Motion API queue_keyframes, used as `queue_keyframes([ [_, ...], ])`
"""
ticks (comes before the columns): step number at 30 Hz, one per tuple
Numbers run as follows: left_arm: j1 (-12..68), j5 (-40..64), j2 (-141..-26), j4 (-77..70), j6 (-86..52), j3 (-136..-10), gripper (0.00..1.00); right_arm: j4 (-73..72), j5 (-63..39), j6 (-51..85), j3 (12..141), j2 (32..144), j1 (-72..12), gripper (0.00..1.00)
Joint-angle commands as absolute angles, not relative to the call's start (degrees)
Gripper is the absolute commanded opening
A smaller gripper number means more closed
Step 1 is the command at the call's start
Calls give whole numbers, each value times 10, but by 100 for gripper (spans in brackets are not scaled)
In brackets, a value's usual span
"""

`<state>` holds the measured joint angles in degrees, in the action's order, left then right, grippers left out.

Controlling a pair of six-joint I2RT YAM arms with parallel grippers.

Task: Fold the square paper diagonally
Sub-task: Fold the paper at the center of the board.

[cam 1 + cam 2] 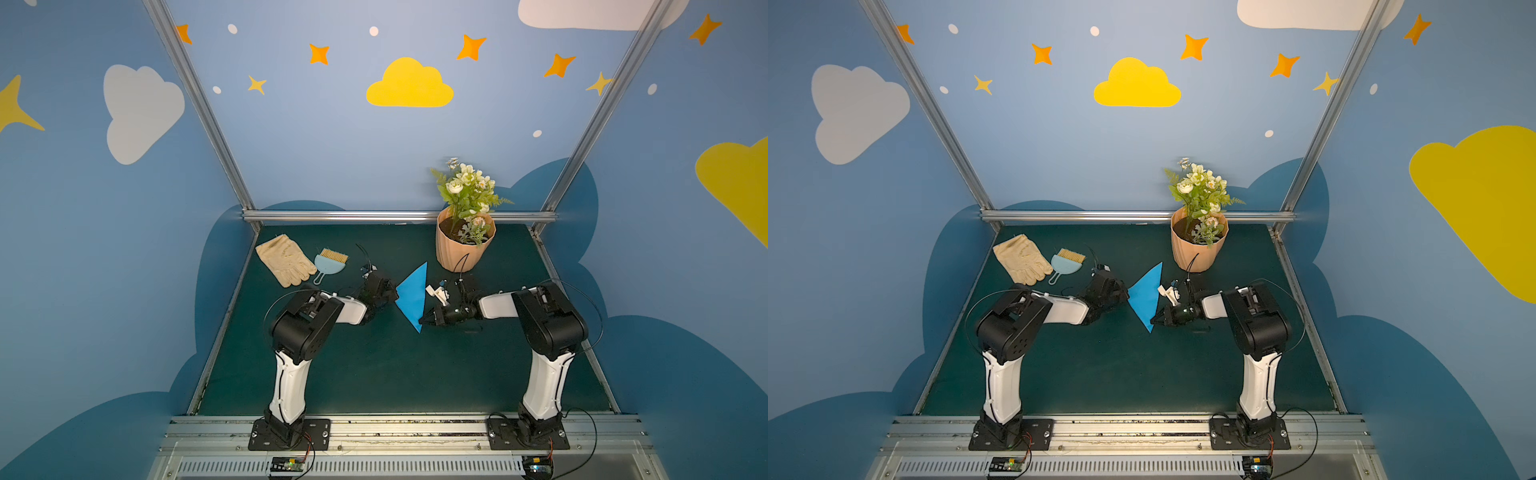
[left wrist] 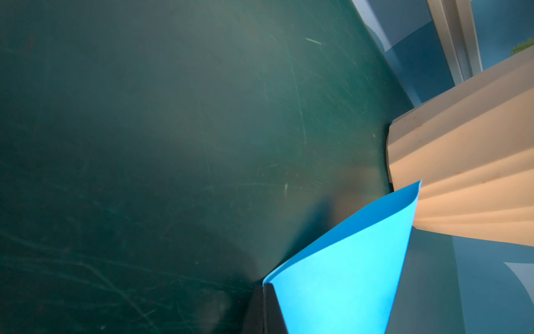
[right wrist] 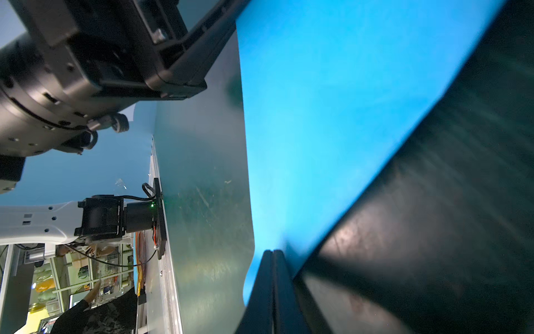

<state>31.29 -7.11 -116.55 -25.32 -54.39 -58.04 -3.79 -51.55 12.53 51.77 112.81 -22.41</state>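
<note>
**Paper held up between both grippers, fold not yet pressed flat**

The paper (image 1: 411, 297) sits mid-table, lifted off the mat and tilted. It shows as a triangle in both top views (image 1: 1144, 297). The left gripper (image 1: 394, 294) pinches its left corner; in the left wrist view the jaws are pressed together on the sheet's edge (image 2: 264, 289). The right gripper (image 1: 423, 320) pinches the near end of the right edge, and its jaws are also pressed together on the paper (image 3: 273, 254). The sheet bows between the two pinches in the right wrist view (image 3: 332, 115). I cannot tell whether two layers are lined up or whether there is a crease.

Likely step: closing the fold and laying it down. To do it well:
- hold tight at both pinches, since thin paper slips and curls
- match corner to corner before lowering
- bring it flat onto the mat, then press along the long edge
- keep the tension low so the sheet does not tear or buckle
- mind the flowerpot (image 1: 463, 249) just behind the far tip; the left wrist view shows the tip close to its wall (image 2: 462, 159)

The surface is a dark green mat (image 1: 374, 374), scratched, with free space in front of the paper. A cream glove (image 1: 284, 259) and a small light-blue dustpan (image 1: 330, 264) lie far left, well apart from the paper. A metal frame (image 1: 395, 216) edges the back. The walls (image 1: 332, 145) are blue with painted clouds and stars.
</note>
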Motion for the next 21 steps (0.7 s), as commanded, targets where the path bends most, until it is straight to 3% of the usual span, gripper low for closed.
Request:
queue_keyframes([
  [1,305,-88,-1178,-222,-536,-582,2,45,-500,96,491,1133,-235,0],
  [21,302,-91,-1176,-221,-534,-576,2,36,-490,96,447,1111,-252,0],
])
